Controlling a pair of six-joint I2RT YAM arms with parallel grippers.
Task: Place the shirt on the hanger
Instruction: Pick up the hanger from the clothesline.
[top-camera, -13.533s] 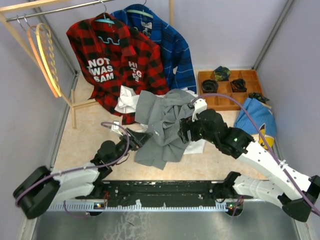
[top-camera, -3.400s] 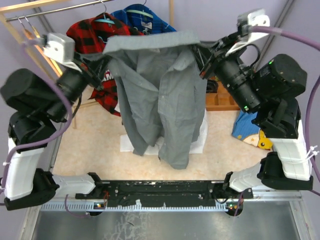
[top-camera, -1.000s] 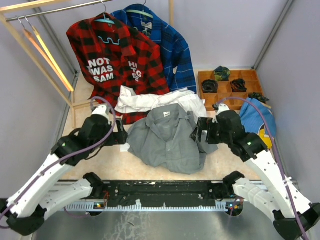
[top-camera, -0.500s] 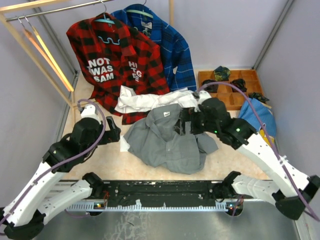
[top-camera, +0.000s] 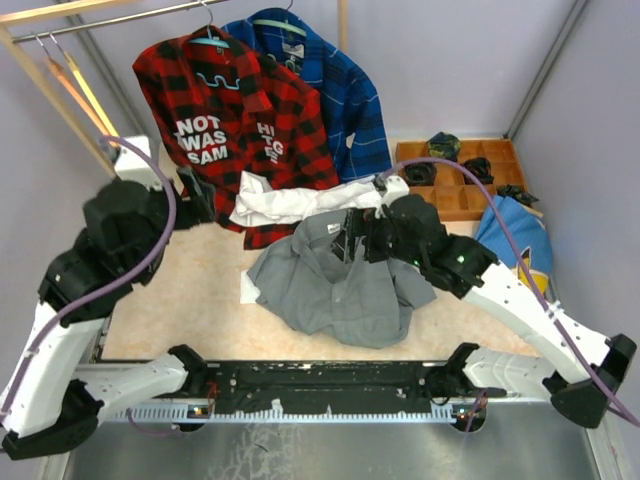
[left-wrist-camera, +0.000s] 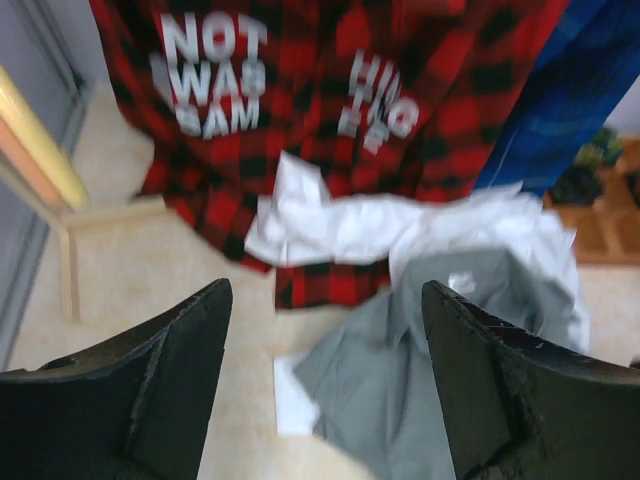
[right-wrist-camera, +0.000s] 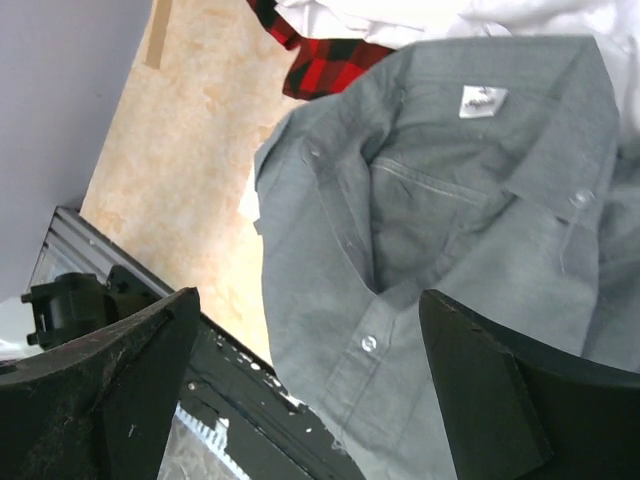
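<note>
Shows one shirt (top-camera: 335, 285) crumpled at the middle of the counter (top-camera: 180, 290), collar toward the far edge, long axis running far to near. Shows two pale hangers (left-wrist-camera: 38, 137) hanging at the far-left corner. Shows two grippers spread and empty: left gripper (left-wrist-camera: 325, 300) raised near the left edge, right gripper (right-wrist-camera: 307, 300) over the collar.

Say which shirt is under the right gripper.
The grey shirt, crumpled on the table; the white shirt lies behind it, the plaid shirt and blue shirt hang.
</note>
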